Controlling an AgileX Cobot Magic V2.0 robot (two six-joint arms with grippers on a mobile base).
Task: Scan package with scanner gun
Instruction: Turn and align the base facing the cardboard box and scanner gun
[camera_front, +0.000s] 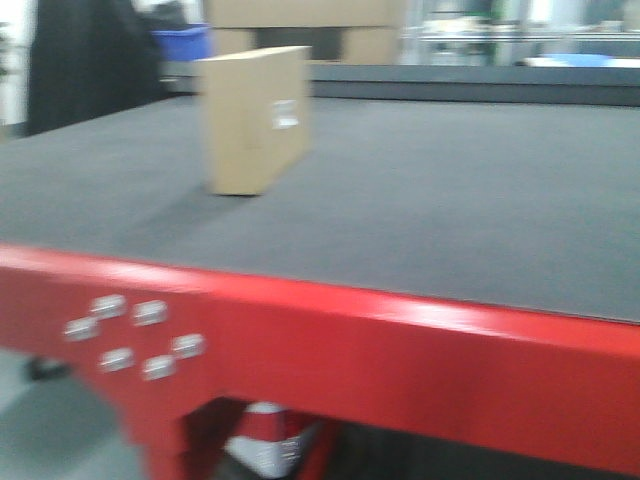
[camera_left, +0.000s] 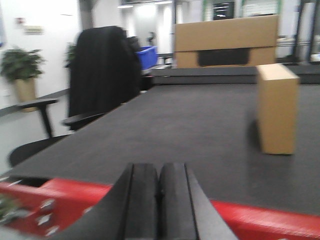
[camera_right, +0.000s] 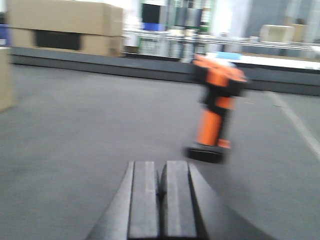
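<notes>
Left gripper: we see its pads pressed together, nothing between them, low at the near edge of the table. The package stands upright on the grey mat at the far left, well apart from both arms. Its white barcode label is on the right-hand side face. We judge it light, stiff cardboard that is easy to tip or slide, so steady it across the plain faces and keep the label uncovered.

To the right, the scanner gun stands on its black foot, head up. It looks like hard plastic, top-heavy and tippy, so we'd grip the orange shaft below the head.

Right gripper: pads closed, empty, just short of the scanner.
</notes>
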